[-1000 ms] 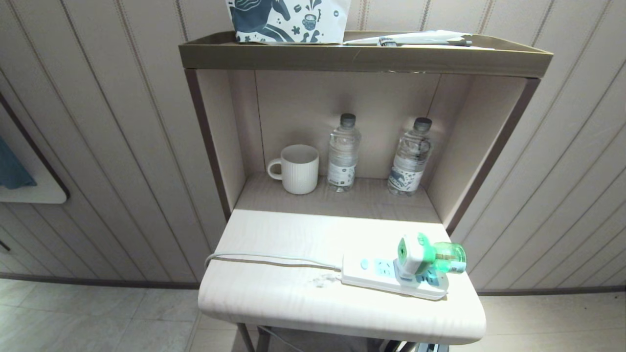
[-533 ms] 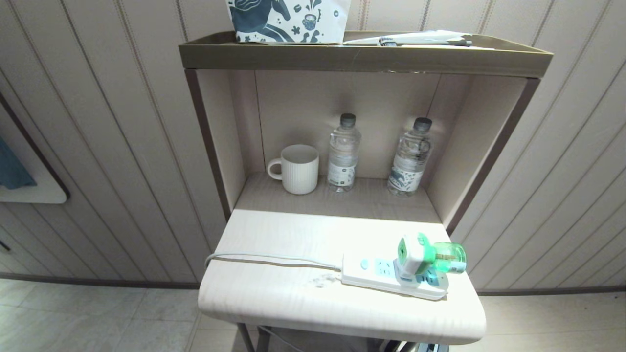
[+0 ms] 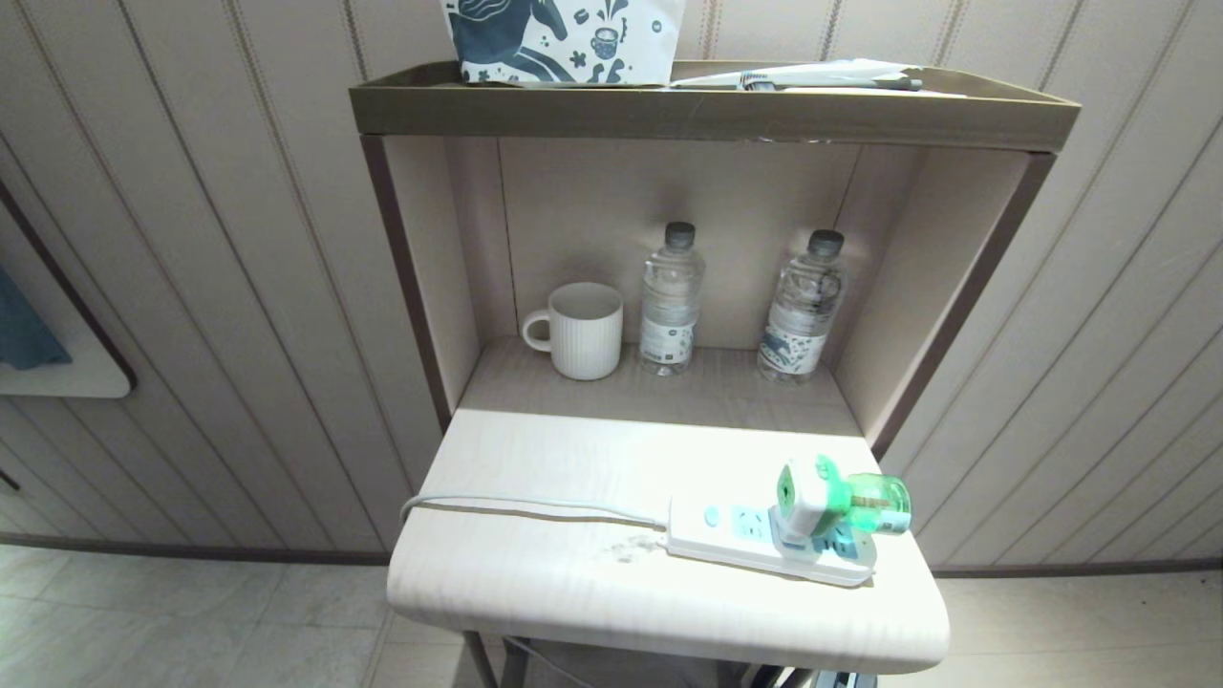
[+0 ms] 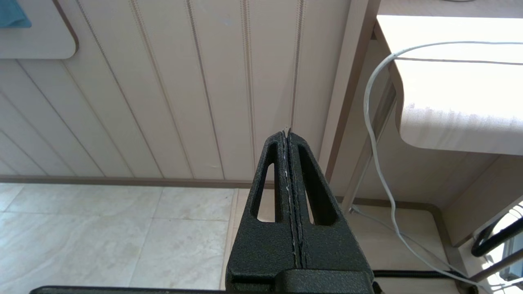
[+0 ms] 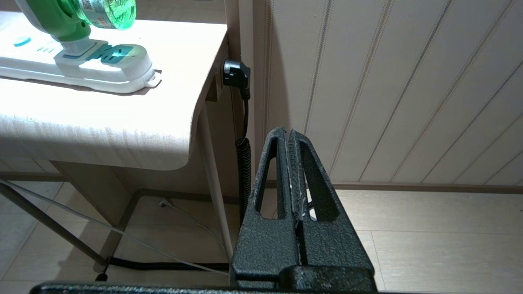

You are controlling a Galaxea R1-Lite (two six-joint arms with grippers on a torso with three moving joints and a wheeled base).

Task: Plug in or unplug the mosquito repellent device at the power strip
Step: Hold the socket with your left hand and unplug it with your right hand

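The mosquito repellent device [image 3: 824, 499] sits plugged into the power strip [image 3: 769, 545] near its right end, bottle pointing right, at the right front of the shelf table [image 3: 592, 583]. So the step is unplugging. My right gripper [image 5: 291, 134] hangs clenched and empty below the table edge; my left gripper [image 4: 286, 134] likewise, parked. Plan: open wide, grasp the white head, pull straight up; the strip may lift too.

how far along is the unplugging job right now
Nothing looks done: the white-and-green mosquito repellent device still sits plugged into the long white power strip on the pale table. Nothing is in hand: the left claw and right claw are shut, empty, below table height. Reaching, gripping and pulling all remain.
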